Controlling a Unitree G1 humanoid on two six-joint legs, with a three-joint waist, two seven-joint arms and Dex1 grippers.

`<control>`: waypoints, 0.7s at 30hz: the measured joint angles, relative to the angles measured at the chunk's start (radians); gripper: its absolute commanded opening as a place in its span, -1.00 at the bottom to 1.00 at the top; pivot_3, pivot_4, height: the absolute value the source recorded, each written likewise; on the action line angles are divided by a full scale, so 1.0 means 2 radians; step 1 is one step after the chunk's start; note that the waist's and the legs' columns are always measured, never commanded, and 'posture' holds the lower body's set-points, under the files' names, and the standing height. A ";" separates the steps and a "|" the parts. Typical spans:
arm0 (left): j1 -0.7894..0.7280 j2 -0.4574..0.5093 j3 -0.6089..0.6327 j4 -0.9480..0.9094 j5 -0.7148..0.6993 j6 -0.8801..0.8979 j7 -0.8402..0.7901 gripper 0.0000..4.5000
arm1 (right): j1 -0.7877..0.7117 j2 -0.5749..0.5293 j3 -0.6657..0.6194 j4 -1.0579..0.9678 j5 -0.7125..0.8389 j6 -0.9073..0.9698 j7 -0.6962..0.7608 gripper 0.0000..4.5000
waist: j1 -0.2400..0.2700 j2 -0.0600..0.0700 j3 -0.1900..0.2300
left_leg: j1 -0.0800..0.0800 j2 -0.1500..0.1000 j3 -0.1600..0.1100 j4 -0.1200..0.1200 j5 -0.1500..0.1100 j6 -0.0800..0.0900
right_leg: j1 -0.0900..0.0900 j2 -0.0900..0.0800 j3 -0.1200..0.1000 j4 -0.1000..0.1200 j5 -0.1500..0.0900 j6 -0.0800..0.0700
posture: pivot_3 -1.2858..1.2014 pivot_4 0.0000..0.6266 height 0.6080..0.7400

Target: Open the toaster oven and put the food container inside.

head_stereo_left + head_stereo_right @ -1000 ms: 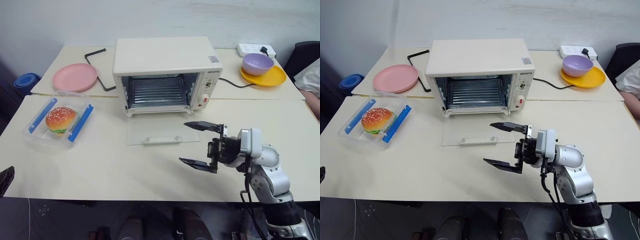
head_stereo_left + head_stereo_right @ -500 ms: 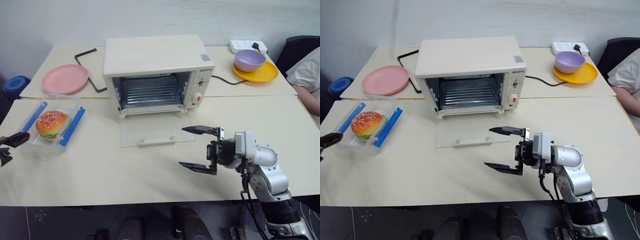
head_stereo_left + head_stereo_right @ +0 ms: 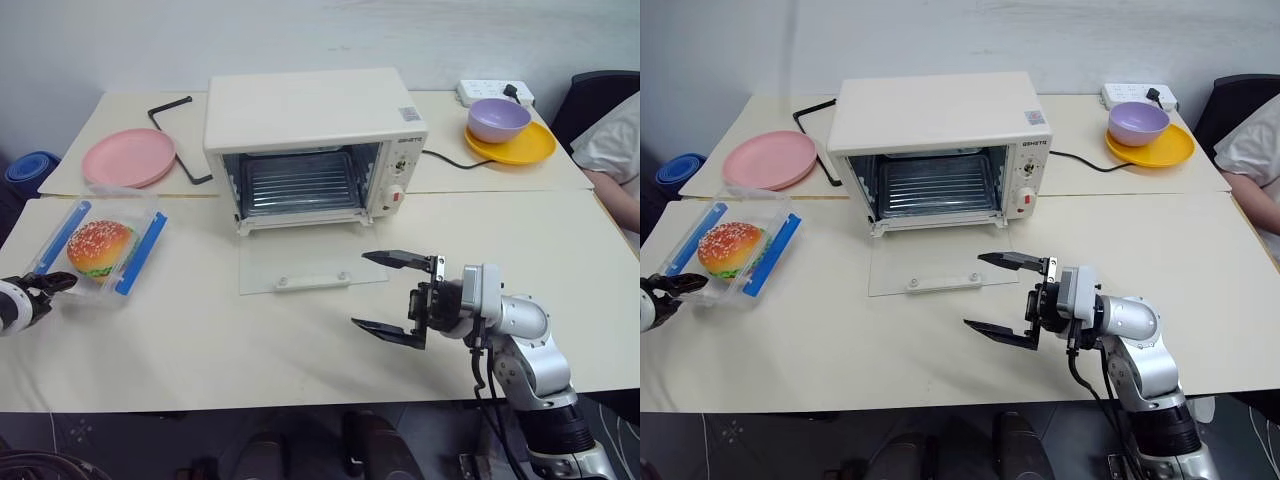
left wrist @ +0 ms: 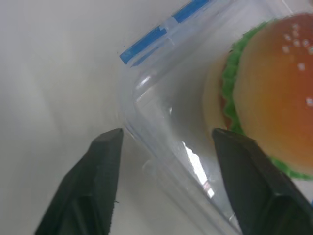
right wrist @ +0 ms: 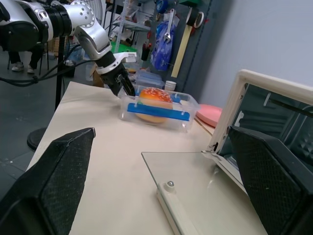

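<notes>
Cream tables (image 3: pixel 200 350) fill the frame, set against a pale wall. At upper centre stands the oven (image 3: pixel 313 140), its opening facing the viewer. Its glass door (image 3: pixel 312 268) lies folded flat on the table in front, handle toward the lower edge, and the wire rack (image 3: pixel 301 183) is visible inside. Knobs and a red button occupy the oven's right panel.

At left centre sits the container (image 3: pixel 99 248), clear, with a blue clip along each long side and a toy hamburger (image 3: pixel 99 246) inside. Its long axis runs from lower left to upper right of the frame, the near short end pointing at the lower left corner.

At the left edge the left gripper (image 3: pixel 50 285) meets that near end. In the left wrist view its jaws are spread, one finger (image 4: pixel 93 183) beside the container's corner wall, the other over the lid; a firm clamp cannot be confirmed.

At lower right the right gripper (image 3: pixel 392 293) hovers just right of the door's front corner, pointing toward frame left, jaws spread wide and holding nothing.

A pink plate (image 3: pixel 129 157) lies at upper left; a purple bowl (image 3: pixel 498 119) on a yellow plate (image 3: pixel 512 146) at upper right.
</notes>
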 measured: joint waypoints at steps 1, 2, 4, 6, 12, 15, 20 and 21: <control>-0.005 0.009 -0.003 0.004 0.013 -0.002 -0.011 -0.25 | -0.001 0.000 0.000 0.001 -0.001 -0.001 -0.001 1.00 | 0.001 0.000 0.000 | 0.000 0.000 0.000 0.000 0.000 0.000 | 0.000 0.000 0.000 0.000 0.000 0.000 | 0.03 -0.52 1.00; -0.011 0.017 -0.008 0.006 0.025 -0.006 -0.025 -0.37 | -0.003 0.001 0.000 0.002 -0.002 -0.003 -0.001 1.00 | 0.001 0.000 0.000 | 0.000 0.000 0.000 0.000 0.000 0.000 | 0.000 0.000 0.000 0.000 0.000 0.000 | 0.03 -0.52 1.00; -0.020 0.030 -0.017 0.013 0.046 -0.014 -0.052 -0.65 | -0.007 0.005 0.000 0.004 -0.004 -0.006 -0.004 1.00 | 0.002 0.000 0.000 | 0.000 0.000 0.000 0.000 0.000 0.000 | 0.000 0.000 0.000 0.000 0.000 0.000 | 0.03 -0.52 1.00; -0.032 0.044 -0.032 0.022 0.070 -0.026 -0.084 -0.90 | -0.008 0.007 0.000 0.004 -0.007 -0.009 -0.006 1.00 | 0.002 0.000 0.000 | 0.000 0.000 0.000 0.000 0.000 0.000 | 0.000 0.000 0.000 0.000 0.000 0.000 | 0.03 -0.52 1.00; -0.038 0.132 -0.125 0.010 0.129 -0.042 -0.231 -0.98 | -0.006 0.004 -0.003 0.013 -0.009 -0.009 -0.009 1.00 | 0.000 -0.003 0.000 | -0.001 0.000 0.000 -0.001 0.000 0.000 | -0.002 0.000 0.000 0.000 0.000 0.000 | 0.03 -0.52 1.00; -0.056 0.152 -0.151 -0.020 0.136 -0.030 -0.283 -0.98 | -0.005 0.000 -0.005 0.018 -0.009 -0.009 -0.009 1.00 | 0.002 -0.002 0.001 | -0.002 0.000 0.001 -0.001 0.000 0.000 | -0.002 -0.001 0.001 0.000 0.000 0.000 | 0.03 -0.52 1.00; -0.115 0.121 -0.183 -0.094 0.117 0.056 -0.314 -0.98 | 0.008 -0.005 -0.009 0.020 -0.013 -0.010 -0.012 1.00 | 0.005 -0.003 0.001 | -0.002 -0.001 0.000 0.000 0.000 0.001 | -0.002 -0.001 0.000 0.001 0.000 0.000 | 0.03 -0.52 1.00; -0.128 0.112 -0.185 -0.105 0.111 0.072 -0.315 -0.98 | 0.009 -0.006 -0.009 0.020 -0.014 -0.010 -0.013 1.00 | 0.004 -0.003 0.002 | -0.002 -0.001 0.000 0.000 0.000 0.001 | -0.002 -0.001 0.001 0.001 0.000 0.000 | 0.03 -0.52 1.00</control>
